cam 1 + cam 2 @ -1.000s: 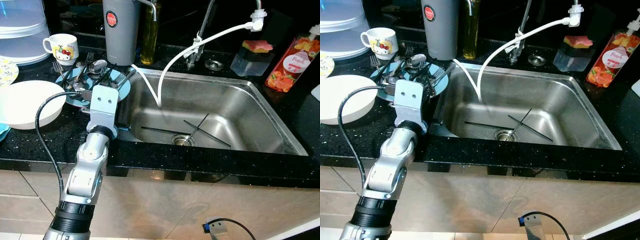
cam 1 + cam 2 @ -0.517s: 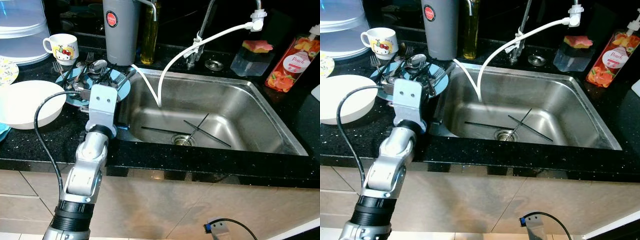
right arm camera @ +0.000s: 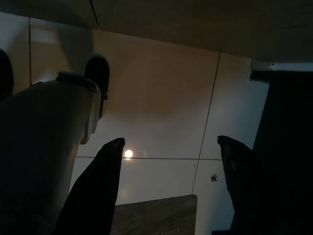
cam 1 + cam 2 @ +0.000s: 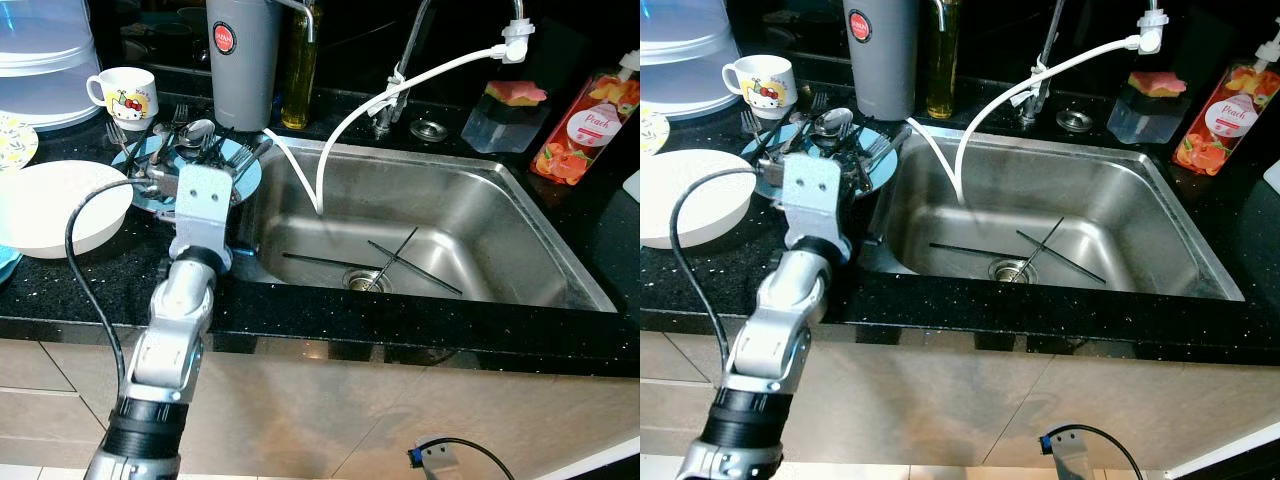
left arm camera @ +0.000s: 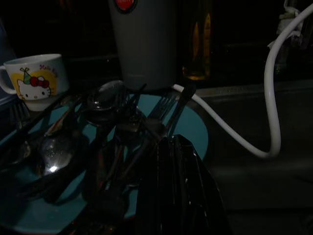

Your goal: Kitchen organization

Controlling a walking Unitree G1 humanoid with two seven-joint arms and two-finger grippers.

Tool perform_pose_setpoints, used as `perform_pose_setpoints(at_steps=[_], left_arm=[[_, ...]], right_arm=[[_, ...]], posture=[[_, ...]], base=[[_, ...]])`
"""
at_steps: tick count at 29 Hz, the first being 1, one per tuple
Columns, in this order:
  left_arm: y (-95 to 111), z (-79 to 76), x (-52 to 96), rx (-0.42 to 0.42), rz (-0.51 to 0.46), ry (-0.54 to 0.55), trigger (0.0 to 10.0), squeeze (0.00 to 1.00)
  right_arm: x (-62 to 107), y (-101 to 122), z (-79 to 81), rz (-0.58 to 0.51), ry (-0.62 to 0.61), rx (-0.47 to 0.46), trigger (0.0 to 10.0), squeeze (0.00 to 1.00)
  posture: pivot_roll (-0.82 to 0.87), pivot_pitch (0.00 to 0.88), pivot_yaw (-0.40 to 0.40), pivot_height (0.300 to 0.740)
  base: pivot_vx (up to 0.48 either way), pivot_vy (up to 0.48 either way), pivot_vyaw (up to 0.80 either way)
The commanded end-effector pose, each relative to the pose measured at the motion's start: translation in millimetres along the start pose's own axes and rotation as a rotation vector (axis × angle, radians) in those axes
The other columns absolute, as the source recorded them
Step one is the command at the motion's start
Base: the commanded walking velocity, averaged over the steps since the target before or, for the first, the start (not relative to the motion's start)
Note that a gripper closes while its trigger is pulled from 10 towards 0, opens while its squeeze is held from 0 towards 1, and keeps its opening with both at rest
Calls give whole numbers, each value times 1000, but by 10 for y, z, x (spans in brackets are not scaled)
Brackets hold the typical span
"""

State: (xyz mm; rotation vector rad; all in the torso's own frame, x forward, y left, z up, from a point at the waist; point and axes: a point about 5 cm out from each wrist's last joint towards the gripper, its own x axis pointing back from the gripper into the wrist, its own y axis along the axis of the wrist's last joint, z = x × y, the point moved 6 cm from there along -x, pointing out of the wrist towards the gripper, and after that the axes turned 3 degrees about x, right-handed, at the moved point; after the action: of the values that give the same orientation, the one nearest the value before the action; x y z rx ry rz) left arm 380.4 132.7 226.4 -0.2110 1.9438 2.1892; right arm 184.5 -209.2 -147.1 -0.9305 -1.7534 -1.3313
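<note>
Left gripper [image 5: 171, 147] nearly still by the cutlery [image 4: 185, 140] heaped on the blue plate [image 4: 245, 165], just beside the sink [image 4: 440, 210].

Over the last second I have held the left arm nearly still by the plate; its fingers look pressed together, holding nothing, though the wrist view is dim. No utensil is lifted yet. Right gripper [image 3: 168, 191] hangs spread, idle, above the floor.

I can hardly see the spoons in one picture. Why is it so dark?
Left wrist view: dim and shaded, the cutlery on the blue plate barely lit, one spoon glinting. Left eye view: bright and sharp, with glare on the sink.
</note>
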Motion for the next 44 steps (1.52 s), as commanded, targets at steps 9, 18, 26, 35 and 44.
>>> perform_pose_setpoints(at_steps=[9, 18, 26, 35, 44], left_arm=[[-222, -90, 100, 6, 71, -25, 10000, 0], [-235, -52, 63, 0, 71, -18, 10000, 0], [-233, -38, 68, -1, 75, -16, 10000, 0], [-306, -92, 93, -3, 98, -37, 10000, 0], [-230, -94, 73, 0, 67, -36, 10000, 0]], right_arm=[[12, -103, -77, 21, -10, -12, 10000, 0], [13, -109, -105, 24, -14, -11, 10000, 0], [12, -100, -117, 25, -15, -9, 10000, 0], [12, -108, -91, 28, -12, -12, 10000, 0], [4, -56, -23, 18, -9, -14, 10000, 0]], posture=[[234, 37, -110, 740], [229, 28, -108, 740], [231, 31, -109, 740], [226, 37, -107, 740], [224, 39, -108, 740]], base=[[0, 0, 0], [0, 0, 0], [0, 0, 0], [0, 0, 0], [0, 0, 0]])
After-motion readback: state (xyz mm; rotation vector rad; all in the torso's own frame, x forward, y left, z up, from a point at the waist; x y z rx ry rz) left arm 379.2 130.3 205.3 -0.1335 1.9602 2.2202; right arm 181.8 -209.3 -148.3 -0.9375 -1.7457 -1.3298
